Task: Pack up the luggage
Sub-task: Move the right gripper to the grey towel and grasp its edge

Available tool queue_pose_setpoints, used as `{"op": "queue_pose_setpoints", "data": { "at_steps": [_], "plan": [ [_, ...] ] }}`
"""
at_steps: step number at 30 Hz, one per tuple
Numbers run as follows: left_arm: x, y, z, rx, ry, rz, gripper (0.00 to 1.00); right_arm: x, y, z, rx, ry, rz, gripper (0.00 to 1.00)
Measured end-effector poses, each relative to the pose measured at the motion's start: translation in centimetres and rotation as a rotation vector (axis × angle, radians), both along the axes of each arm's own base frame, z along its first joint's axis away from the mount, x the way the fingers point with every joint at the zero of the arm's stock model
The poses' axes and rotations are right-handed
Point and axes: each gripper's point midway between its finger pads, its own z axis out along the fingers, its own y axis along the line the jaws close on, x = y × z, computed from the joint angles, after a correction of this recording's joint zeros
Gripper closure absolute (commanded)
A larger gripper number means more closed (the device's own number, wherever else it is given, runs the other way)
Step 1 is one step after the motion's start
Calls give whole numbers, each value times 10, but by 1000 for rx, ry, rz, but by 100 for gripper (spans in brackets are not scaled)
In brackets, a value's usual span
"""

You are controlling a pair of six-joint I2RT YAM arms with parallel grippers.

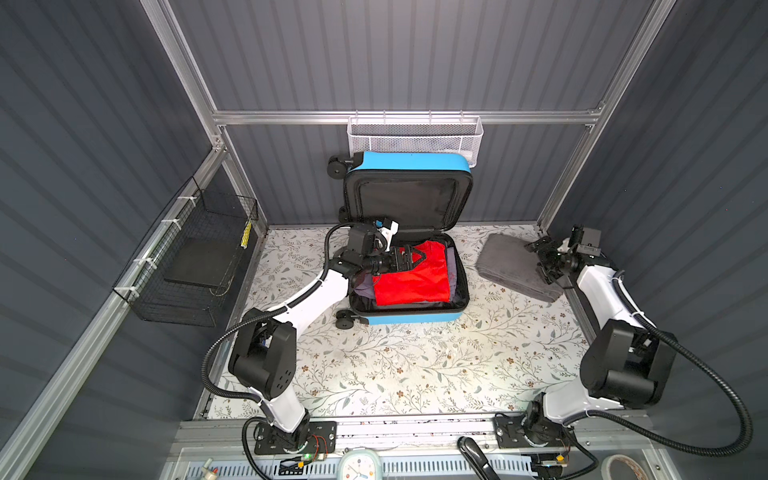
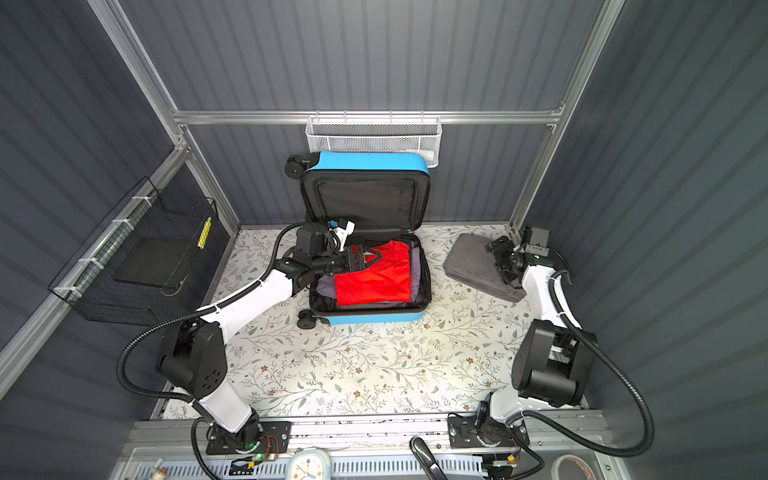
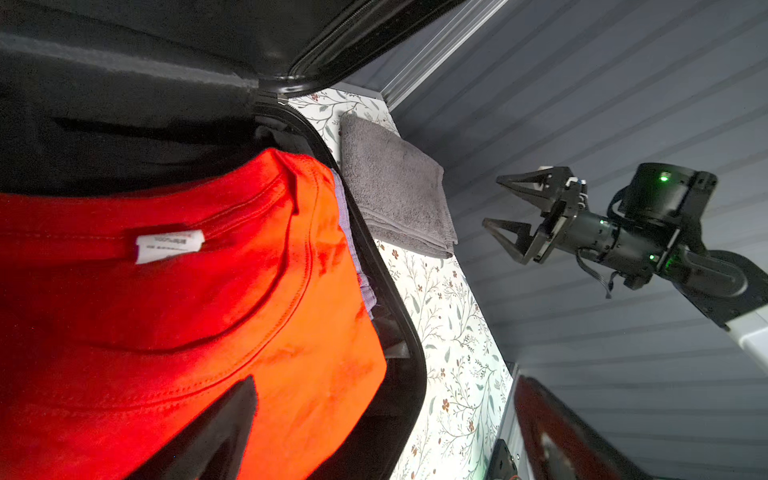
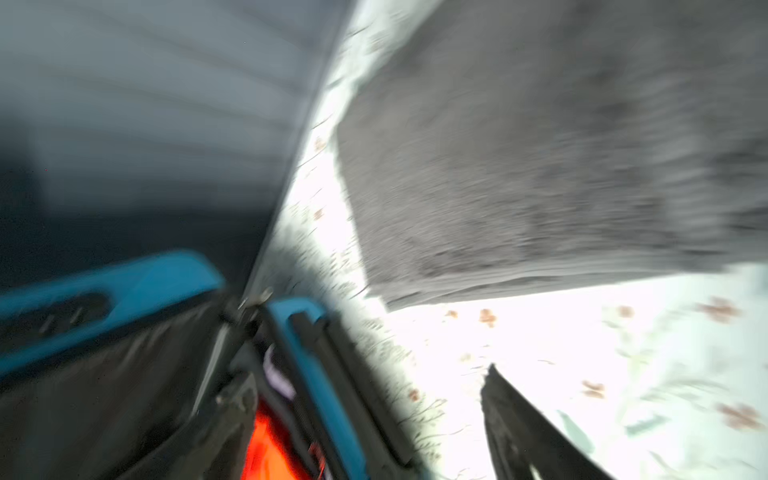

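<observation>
The luggage (image 1: 409, 319) (image 2: 370, 319) lies open at the back of the table, its black-lined lid (image 1: 407, 199) propped against the wall. A red shirt (image 1: 411, 282) (image 3: 187, 299) lies folded in the lower half on top of a purple garment (image 3: 353, 241). My left gripper (image 1: 417, 259) (image 2: 372, 257) (image 3: 386, 382) is open just over the shirt and holds nothing. A folded grey towel (image 1: 511, 266) (image 2: 473, 262) (image 3: 395, 191) (image 4: 540, 145) lies on the table right of the luggage. My right gripper (image 1: 540, 259) (image 2: 500, 257) (image 3: 492, 201) (image 4: 365, 386) hangs open and empty at the towel's right edge; its wrist view is blurred.
A white mesh basket (image 1: 415, 137) hangs on the back wall above the lid. A black wire basket (image 1: 195, 257) is fixed to the left rail. A clock (image 1: 359, 465), a black handle (image 1: 473, 453) and a tape roll (image 1: 619, 465) lie on the front ledge.
</observation>
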Motion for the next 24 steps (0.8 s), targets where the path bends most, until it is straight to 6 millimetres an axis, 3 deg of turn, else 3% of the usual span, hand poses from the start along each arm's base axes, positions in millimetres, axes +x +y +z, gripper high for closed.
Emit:
{"op": "queue_pose_setpoints", "data": {
  "at_steps": [5,14,24],
  "plan": [
    [0,0,4,-1,-2,-1,0,1,-34,-30,-36,146,-112,8],
    [2,-1,13,-9,-14,0,0,-15,-65,-88,-36,341,-182,2],
    [9,-12,15,-13,-9,-9,0,-28,-86,-104,-63,411,-213,1]
  ]
}}
